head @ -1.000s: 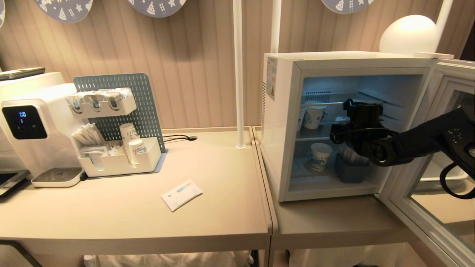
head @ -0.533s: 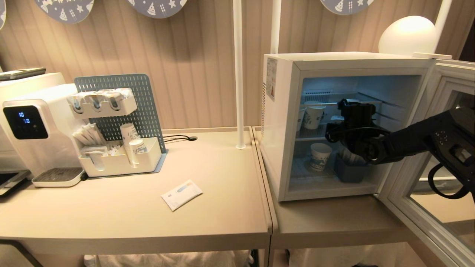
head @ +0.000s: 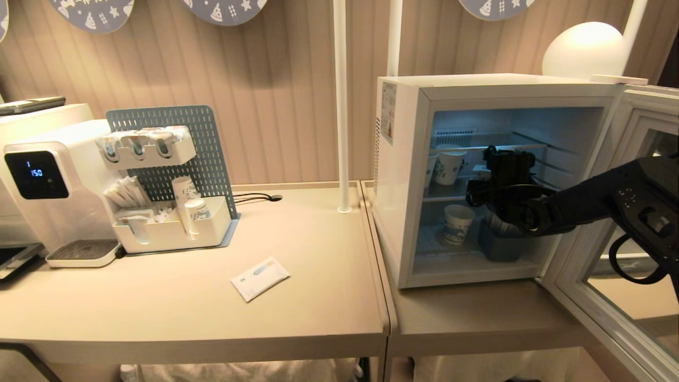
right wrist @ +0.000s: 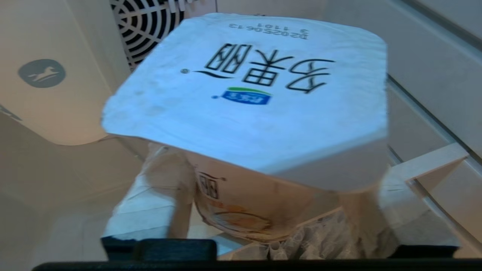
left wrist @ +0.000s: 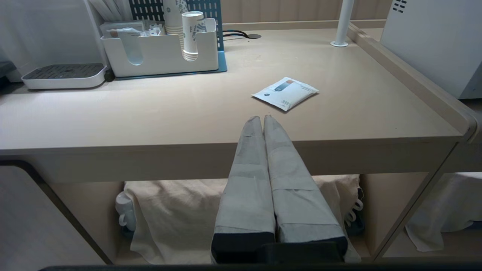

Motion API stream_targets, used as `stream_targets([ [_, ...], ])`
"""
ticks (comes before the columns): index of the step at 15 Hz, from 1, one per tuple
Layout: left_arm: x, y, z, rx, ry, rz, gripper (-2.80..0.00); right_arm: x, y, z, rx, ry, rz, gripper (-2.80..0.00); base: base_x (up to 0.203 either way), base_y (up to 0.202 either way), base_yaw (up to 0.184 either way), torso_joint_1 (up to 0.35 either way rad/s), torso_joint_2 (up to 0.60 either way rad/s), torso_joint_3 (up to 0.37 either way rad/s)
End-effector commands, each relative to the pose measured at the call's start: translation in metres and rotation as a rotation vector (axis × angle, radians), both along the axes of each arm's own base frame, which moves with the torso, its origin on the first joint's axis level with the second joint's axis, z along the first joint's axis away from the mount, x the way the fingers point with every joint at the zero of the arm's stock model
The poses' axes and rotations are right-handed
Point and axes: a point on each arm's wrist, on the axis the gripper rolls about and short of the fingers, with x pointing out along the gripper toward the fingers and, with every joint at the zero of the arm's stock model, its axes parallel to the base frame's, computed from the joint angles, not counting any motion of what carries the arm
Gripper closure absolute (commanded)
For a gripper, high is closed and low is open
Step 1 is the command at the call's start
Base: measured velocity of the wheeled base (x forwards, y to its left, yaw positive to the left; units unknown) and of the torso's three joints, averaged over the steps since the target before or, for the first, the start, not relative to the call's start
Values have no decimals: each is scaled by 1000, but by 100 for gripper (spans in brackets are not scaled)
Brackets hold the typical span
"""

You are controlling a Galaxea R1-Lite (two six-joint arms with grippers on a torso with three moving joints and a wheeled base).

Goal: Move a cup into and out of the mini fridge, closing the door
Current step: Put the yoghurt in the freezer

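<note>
One right gripper (head: 501, 159) inside mini fridge (head: 403, 175) — fingers flank cup (right wrist: 248, 113), grip unclear, door (head: 631, 223) wide.

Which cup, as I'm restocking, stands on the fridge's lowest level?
The blue-patterned paper cup beside the blue bin, on the floor of the mini fridge; the other paper cups sit on the wire shelf above.

a water dispenser (head: 40, 180) beside a blue pegboard organizer (head: 170, 185) holding paper cups (head: 188, 207), a white sachet (head: 260, 278) lying flat on the beige table (head: 185, 318), a round lamp (head: 583, 48) behind.
</note>
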Motion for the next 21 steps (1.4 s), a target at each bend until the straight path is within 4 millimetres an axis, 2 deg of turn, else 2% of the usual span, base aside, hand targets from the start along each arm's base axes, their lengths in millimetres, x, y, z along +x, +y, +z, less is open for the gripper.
stream_targets([
  [1,0,0,0,0,2,2,0,-2,0,2,0,-3,-2,-280,0,0,0,0,0,0],
  [7,0,0,0,5,3,2,0,-25,-3,28,8,-22,6,-280,0,0,0,0,0,0],
  [16,0,0,0,2,3,2,0,-41,-4,38,11,-18,6,-280,0,0,0,0,0,0],
  [18,0,0,0,4,2,2,0,-57,-6,46,18,-21,13,-280,0,0,0,0,0,0],
  [21,0,0,0,9,1,3,0,-90,-7,69,33,-70,54,-280,0,0,0,0,0,0],
])
